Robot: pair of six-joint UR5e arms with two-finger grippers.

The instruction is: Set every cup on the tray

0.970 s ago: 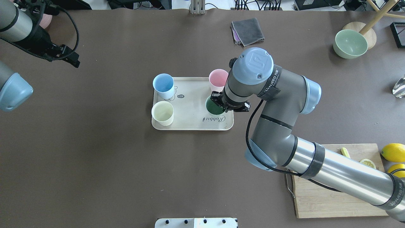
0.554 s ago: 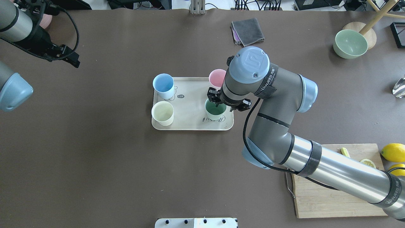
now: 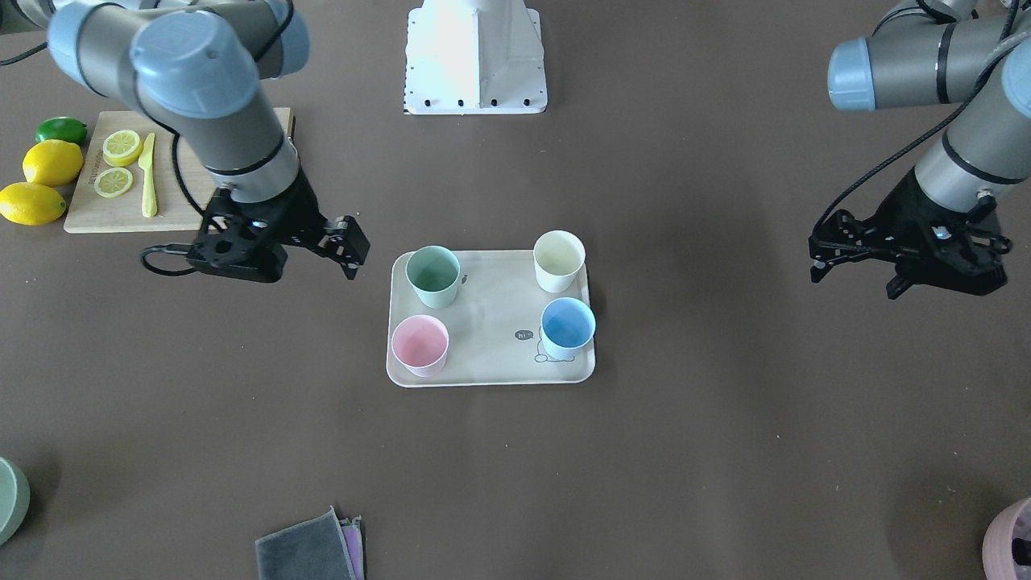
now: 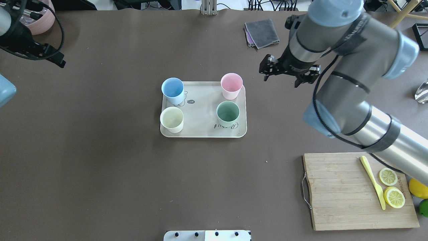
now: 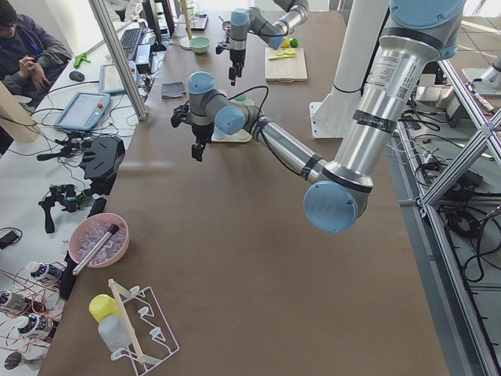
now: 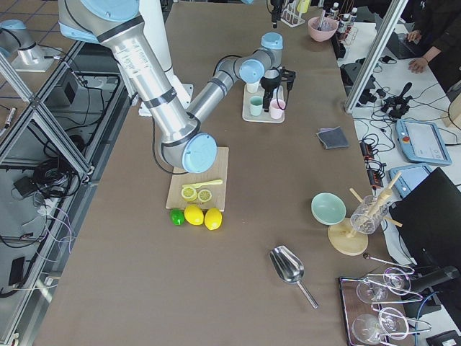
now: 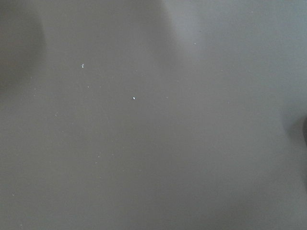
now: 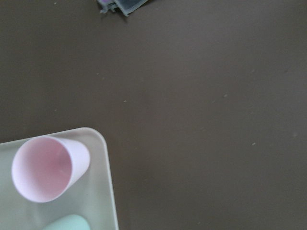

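Note:
The beige tray (image 4: 200,115) lies mid-table and holds all four cups upright: blue (image 4: 172,89), pink (image 4: 231,85), cream (image 4: 172,119) and green (image 4: 228,113). They show again in the front view: green (image 3: 433,275), cream (image 3: 559,259), pink (image 3: 420,343), blue (image 3: 567,326), tray (image 3: 491,318). My right gripper (image 4: 267,71) is open and empty, raised clear of the tray off its far right corner; it also shows in the front view (image 3: 353,254). Its wrist view shows the pink cup (image 8: 48,167) and the tray corner (image 8: 103,191). My left gripper (image 3: 815,259) is open and empty, far off at the table's left.
A wooden cutting board (image 4: 341,197) with lemon slices and a yellow knife lies at the near right, with lemons (image 3: 40,177) beside it. A folded grey cloth (image 4: 261,31) lies at the far side. A mauve pot (image 4: 38,20) stands at the far left corner, a pale green bowl (image 6: 328,209) at the far right.
My right gripper let go of the green cup on the tray, then rose and swung away to the far right. The left arm shifted slightly left.

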